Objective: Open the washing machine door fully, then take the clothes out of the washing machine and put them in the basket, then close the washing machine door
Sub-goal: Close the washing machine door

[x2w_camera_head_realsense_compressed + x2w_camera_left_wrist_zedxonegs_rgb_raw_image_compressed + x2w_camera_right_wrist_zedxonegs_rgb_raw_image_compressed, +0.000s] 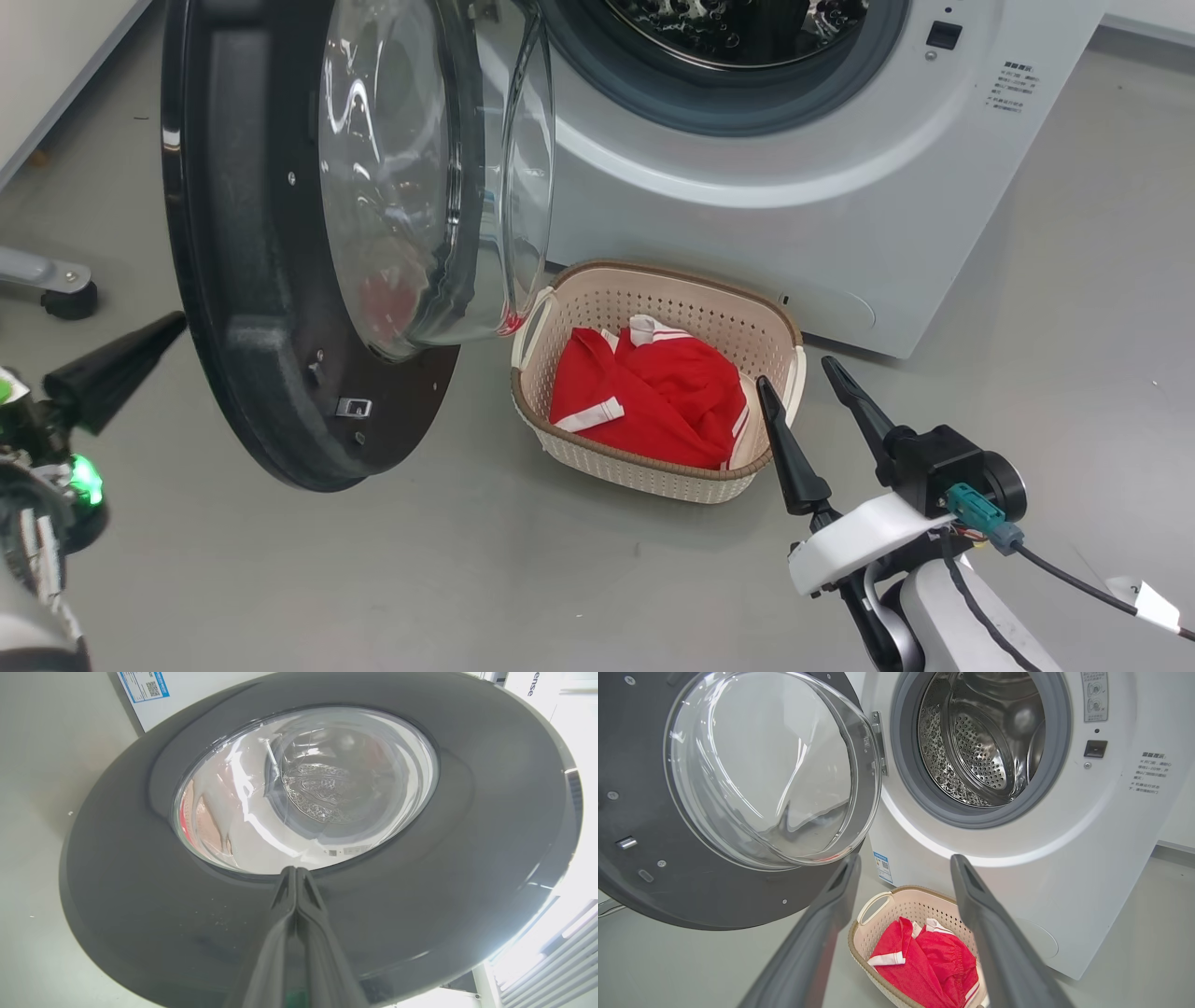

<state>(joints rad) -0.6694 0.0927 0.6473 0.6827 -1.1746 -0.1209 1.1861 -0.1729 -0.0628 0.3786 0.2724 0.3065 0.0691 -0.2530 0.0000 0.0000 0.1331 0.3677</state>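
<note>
The washing machine door [243, 280] stands open, swung out to the left, its glass bowl [420, 168] bulging toward the machine. The white washing machine [840, 215] shows a bare steel drum [971, 756]. Red clothes [663, 392] with white trim lie in the cream basket [635, 308] on the floor in front of the machine. My left gripper [173, 327] is shut and empty, its tips close to the door's outer black rim [420, 882], just below the glass. Whether they touch is unclear. My right gripper [795, 371] hangs open and empty beside the basket's right end.
A grey leg with a black caster [56, 289] stands on the floor at the far left. A pale wall base [65, 84] runs behind the door. A cable and white tag [1153, 602] trail from my right wrist. Grey floor [560, 579] lies before the basket.
</note>
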